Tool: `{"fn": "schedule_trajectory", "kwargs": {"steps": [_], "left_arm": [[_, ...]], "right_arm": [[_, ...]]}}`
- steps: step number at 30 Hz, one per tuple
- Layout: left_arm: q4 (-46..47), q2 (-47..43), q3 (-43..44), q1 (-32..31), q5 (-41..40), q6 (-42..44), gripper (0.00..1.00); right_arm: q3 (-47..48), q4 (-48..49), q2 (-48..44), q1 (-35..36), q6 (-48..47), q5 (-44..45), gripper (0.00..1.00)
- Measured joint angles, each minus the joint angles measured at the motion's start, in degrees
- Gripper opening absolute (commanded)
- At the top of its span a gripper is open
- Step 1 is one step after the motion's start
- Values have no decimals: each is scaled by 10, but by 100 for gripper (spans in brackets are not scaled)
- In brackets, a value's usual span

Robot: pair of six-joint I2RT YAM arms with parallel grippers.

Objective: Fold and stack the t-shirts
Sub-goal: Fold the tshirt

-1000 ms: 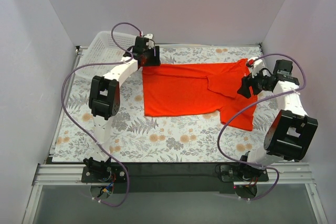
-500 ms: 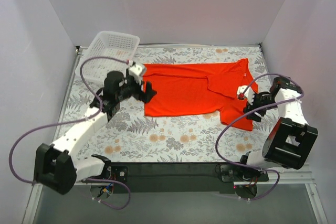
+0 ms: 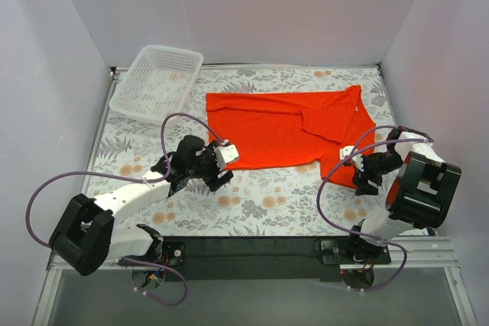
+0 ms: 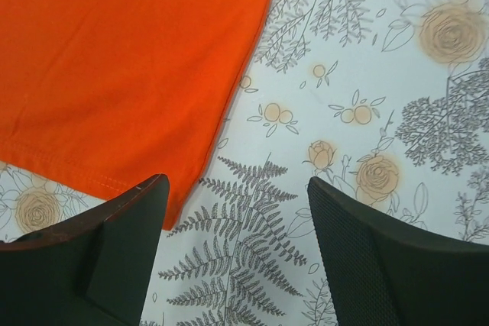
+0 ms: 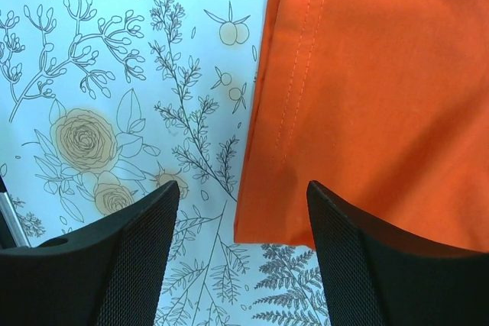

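The orange-red t-shirt point(image 3: 283, 131) lies spread flat on the floral tablecloth, with one sleeve folded over on the right and the other reaching toward the near right. My left gripper point(image 3: 222, 171) is open and empty, low over the cloth just beside the shirt's near-left corner. In the left wrist view the shirt point(image 4: 130, 59) fills the upper left, and its corner lies just inside the left finger of my gripper point(image 4: 237, 265). My right gripper point(image 3: 359, 178) is open and empty at the near-right sleeve tip. In the right wrist view the sleeve hem point(image 5: 367, 97) ends between the fingers of that gripper point(image 5: 241, 265).
A white mesh basket point(image 3: 157, 83) stands at the far left corner, beside the shirt's far-left end. Purple cables loop from both arms over the near table. White walls close in the left, back and right sides.
My left arm has swung from the shirt's far-left corner by the basket to its near-left corner. My right gripper has drawn from the far-right sleeve to the near-right sleeve tip. The shirt lies as before.
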Motion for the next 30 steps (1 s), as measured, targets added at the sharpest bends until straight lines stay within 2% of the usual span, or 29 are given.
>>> {"fn": "schedule_trajectory", "kwargs": {"steps": [6, 14, 15, 16, 19, 24, 30], "left_arm": [[5, 34, 0, -8, -67, 27, 51], [25, 135, 19, -8, -148, 44, 43], [32, 145, 27, -8, -150, 45, 40], [34, 153, 35, -8, -155, 45, 30], [35, 162, 39, -8, -164, 47, 16], [27, 136, 36, -8, -171, 44, 10], [25, 96, 36, -17, -168, 37, 9]], "right_arm": [[-4, 10, 0, 1, 2, -15, 62], [-4, 16, 0, 1, 3, -27, 61], [-4, 16, 0, 1, 3, -28, 61], [-4, 16, 0, 1, 3, -28, 61], [-6, 17, 0, 1, 3, -27, 61], [-20, 17, 0, 1, 3, -25, 60], [-53, 21, -1, 5, 1, -23, 61]]}}
